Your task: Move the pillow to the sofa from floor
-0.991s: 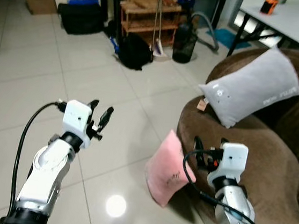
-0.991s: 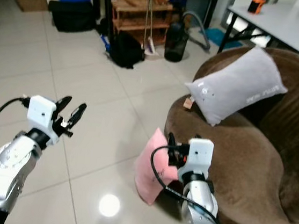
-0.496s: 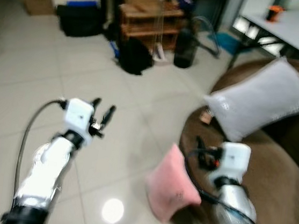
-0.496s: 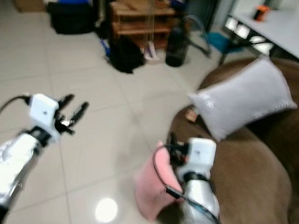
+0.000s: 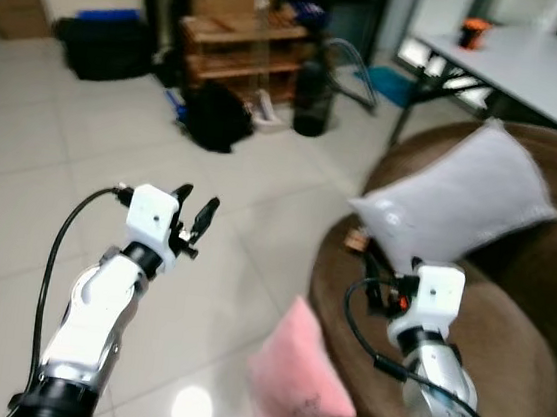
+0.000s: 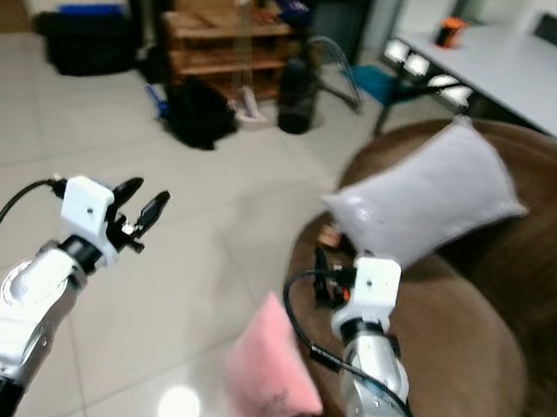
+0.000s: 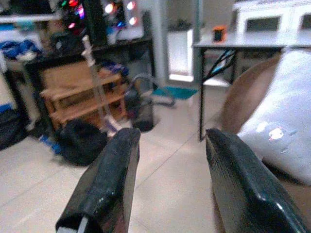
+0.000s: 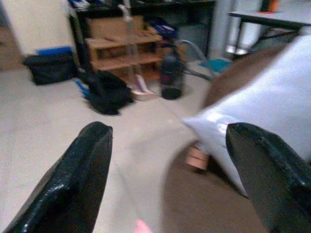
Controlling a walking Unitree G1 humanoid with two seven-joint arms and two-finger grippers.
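A pink pillow (image 5: 293, 386) stands on edge on the tiled floor, leaning against the front of the brown sofa (image 5: 502, 365). A grey pillow (image 5: 455, 204) lies on the sofa's seat. My left gripper (image 5: 195, 211) is raised over the bare floor, left of the pink pillow, open and holding nothing. My right gripper (image 5: 383, 279) hovers open above the sofa's front edge, just above and right of the pink pillow, touching neither pillow. The right wrist view looks past its wide-apart fingers (image 8: 73, 189) at the grey pillow (image 8: 272, 107).
A wooden shelf (image 5: 241, 48), a black bag (image 5: 214, 116) and a dark jug (image 5: 311, 97) stand at the back. A grey table (image 5: 537, 62) with an orange object (image 5: 472, 31) is behind the sofa. Open tiled floor (image 5: 52, 163) lies to the left.
The whole picture has shifted, so the camera has moved: the pink pillow now sits lower in the frame and the sofa closer. Both arms hold the same raised pose, grippers open.
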